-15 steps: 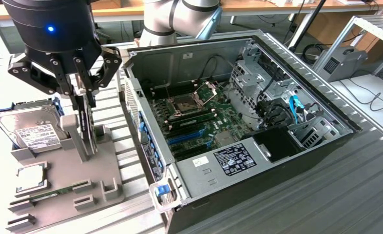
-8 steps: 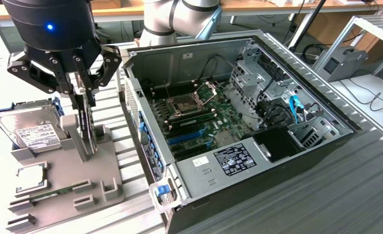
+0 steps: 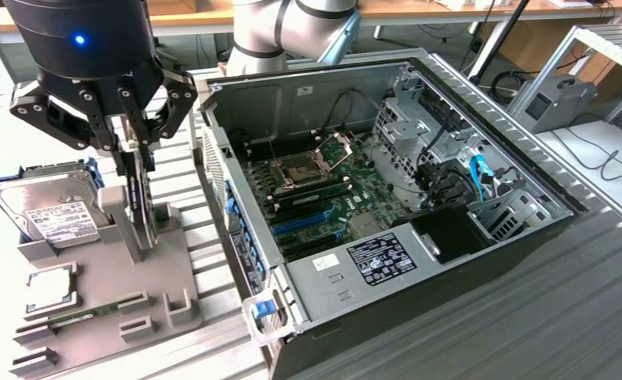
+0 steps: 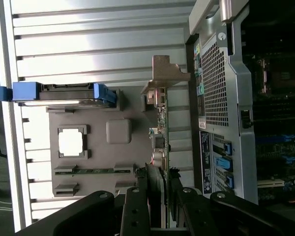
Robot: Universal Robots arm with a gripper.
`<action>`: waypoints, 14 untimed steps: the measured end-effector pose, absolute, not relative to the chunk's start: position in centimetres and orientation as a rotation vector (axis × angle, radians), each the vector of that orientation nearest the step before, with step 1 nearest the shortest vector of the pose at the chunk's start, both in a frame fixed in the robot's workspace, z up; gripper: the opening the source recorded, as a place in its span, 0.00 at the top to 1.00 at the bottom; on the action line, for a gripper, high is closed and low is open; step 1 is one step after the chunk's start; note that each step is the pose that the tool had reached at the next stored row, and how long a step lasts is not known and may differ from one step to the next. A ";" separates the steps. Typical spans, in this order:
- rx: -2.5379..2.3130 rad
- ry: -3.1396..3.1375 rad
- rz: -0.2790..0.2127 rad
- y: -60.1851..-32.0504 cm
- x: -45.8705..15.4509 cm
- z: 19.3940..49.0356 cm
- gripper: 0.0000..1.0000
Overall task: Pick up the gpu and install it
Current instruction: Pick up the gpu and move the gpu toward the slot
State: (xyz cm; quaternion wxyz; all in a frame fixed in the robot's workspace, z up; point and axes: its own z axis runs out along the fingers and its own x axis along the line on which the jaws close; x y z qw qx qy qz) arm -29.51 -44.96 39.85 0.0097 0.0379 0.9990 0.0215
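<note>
The gpu (image 3: 137,199) is a thin black card standing on edge in the upright slot of the grey holder block (image 3: 105,265), at the exterior view's left. My gripper (image 3: 134,156) hangs right over it, with a finger on each side of the card's top edge, shut on it. In the wrist view the gpu (image 4: 162,129) runs away from my gripper (image 4: 160,183), with its silver bracket (image 4: 163,73) at the far end. The card's lower edge still sits between the holder's posts. The open computer case (image 3: 396,198) lies beside the holder with its motherboard exposed.
On the holder block (image 4: 119,105) also sit a silver hard drive (image 3: 52,207) in blue rails, a square processor chip (image 3: 49,286) and a green memory stick (image 3: 84,315). The case wall (image 4: 221,83) rises close beside the card. The arm's base (image 3: 290,32) stands behind the case.
</note>
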 end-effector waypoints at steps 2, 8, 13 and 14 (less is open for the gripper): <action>0.118 3.119 0.067 -45.0 -29.5 39.9 0.72; 0.118 3.119 0.067 -45.0 -29.5 40.2 0.72; 0.118 3.119 0.067 -45.0 -29.5 40.5 0.72; 0.119 3.119 0.067 -45.0 -29.5 40.5 0.72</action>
